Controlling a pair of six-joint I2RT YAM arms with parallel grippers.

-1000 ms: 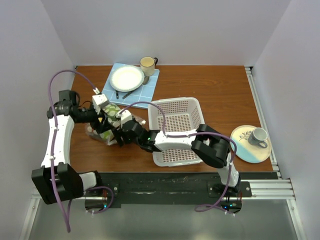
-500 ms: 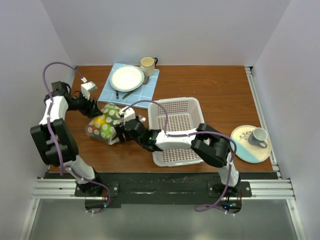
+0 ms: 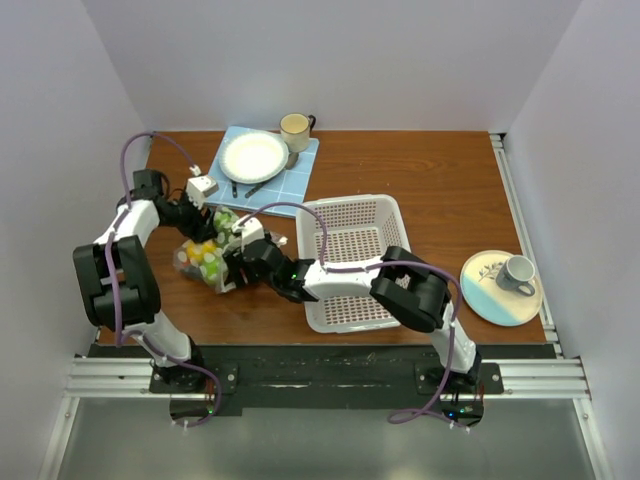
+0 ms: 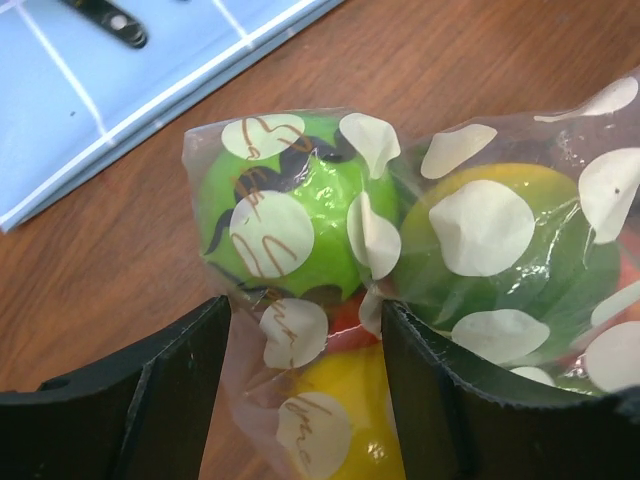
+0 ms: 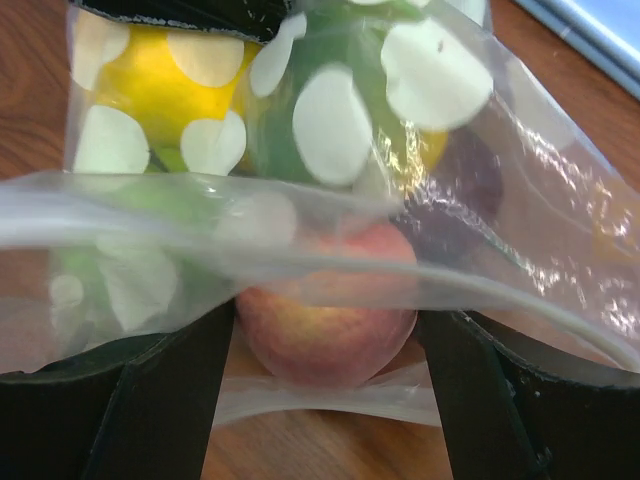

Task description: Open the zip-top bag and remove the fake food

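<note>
The zip-top bag [image 3: 203, 258], clear with white dots, lies on the wooden table left of the basket. It holds fake food: a green fruit [image 4: 300, 215], a yellow one [image 4: 345, 400] and others. My left gripper [image 3: 213, 228] is open, and its jaws straddle the bag's far end [image 4: 305, 320] with the yellow fruit between them. My right gripper [image 3: 233, 268] reaches into the bag's open mouth. Its fingers press both sides of a red-yellow peach-like fruit [image 5: 325, 315]. The bag's upper lip [image 5: 300, 250] drapes across the fingers.
A white perforated basket [image 3: 352, 203] stands just right of the bag, and my right arm lies across its front. A blue mat [image 3: 303, 170] with a white plate and a cup sits at the back. A plate with a mug [image 3: 500, 285] is at the right edge.
My left gripper has come down and now straddles the bag's far end. The right gripper has stayed at the bag's mouth.
</note>
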